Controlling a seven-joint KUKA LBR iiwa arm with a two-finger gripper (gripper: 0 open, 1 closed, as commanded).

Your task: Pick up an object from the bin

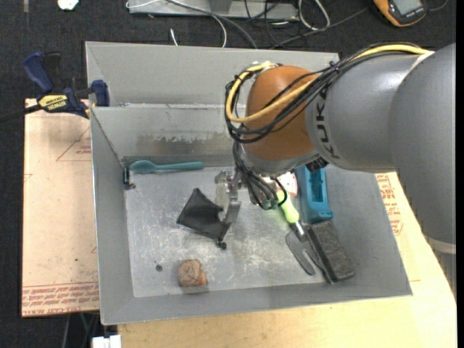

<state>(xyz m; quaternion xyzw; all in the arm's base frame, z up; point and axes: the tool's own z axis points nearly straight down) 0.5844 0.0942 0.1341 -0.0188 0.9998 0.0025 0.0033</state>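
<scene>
Gripper (229,220) down at bin (148,241) centre, at the 3 o'clock edge of a black folded piece (201,214) — piece lies at its 9 o'clock. Open or closed — can't tell. Brown lump (192,273) at 7 o'clock.

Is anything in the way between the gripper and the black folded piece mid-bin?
Nothing visible does. The gripper is right at the right edge of the black folded piece, while the teal spoon at the back and the brown lump in front lie apart.
</scene>
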